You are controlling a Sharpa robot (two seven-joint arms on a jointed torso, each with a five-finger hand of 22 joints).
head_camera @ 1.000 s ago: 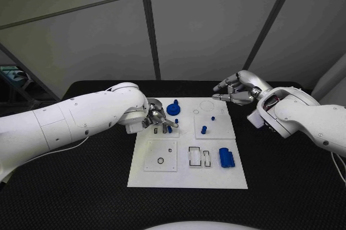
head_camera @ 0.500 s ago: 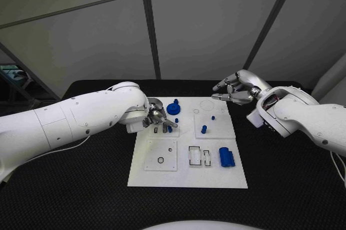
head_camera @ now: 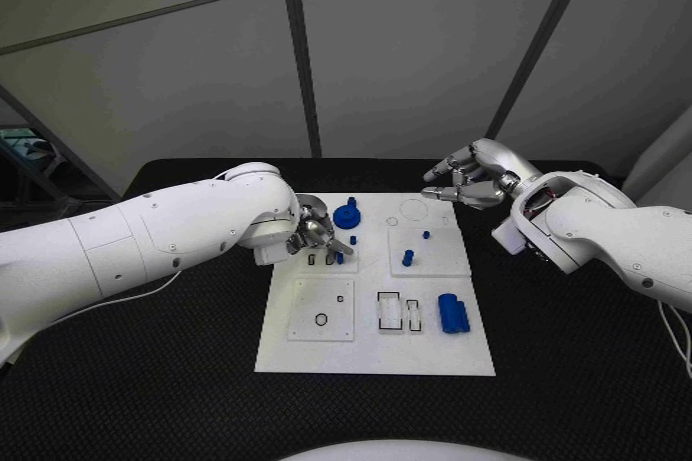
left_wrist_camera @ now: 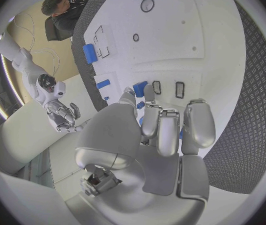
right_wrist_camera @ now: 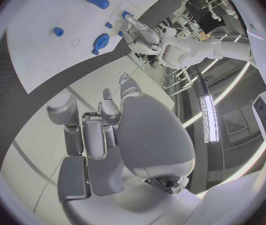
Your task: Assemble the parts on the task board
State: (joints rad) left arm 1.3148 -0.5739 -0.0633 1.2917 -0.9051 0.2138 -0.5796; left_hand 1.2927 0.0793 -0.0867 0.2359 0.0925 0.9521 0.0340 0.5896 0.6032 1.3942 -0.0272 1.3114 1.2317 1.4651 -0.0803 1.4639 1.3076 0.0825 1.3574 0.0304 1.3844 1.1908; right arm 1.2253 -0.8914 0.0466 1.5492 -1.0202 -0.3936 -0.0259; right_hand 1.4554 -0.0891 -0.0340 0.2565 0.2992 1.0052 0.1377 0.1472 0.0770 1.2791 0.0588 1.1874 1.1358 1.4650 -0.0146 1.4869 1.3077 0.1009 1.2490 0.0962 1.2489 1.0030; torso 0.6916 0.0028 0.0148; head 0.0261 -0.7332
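Seen from the head, the white task board (head_camera: 375, 291) carries several blue parts (head_camera: 453, 315) unassembled, left hand (head_camera: 320, 236) over its far-left slots; the left wrist leaves its grasp unclear; the right wrist shows the right hand (right_wrist_camera: 108, 130) empty, loosely spread, beyond the board's far-right corner.

**Around the work area**

We see a black table (head_camera: 173, 381) with a fine textured surface, its dark top spreading out on all sides. Behind it we see pale grey wall panels (head_camera: 404, 71) split by dark frame bars (head_camera: 303, 71), one upright and others slanting. In the right wrist view we see bright strip lights (right_wrist_camera: 208, 120) overhead.
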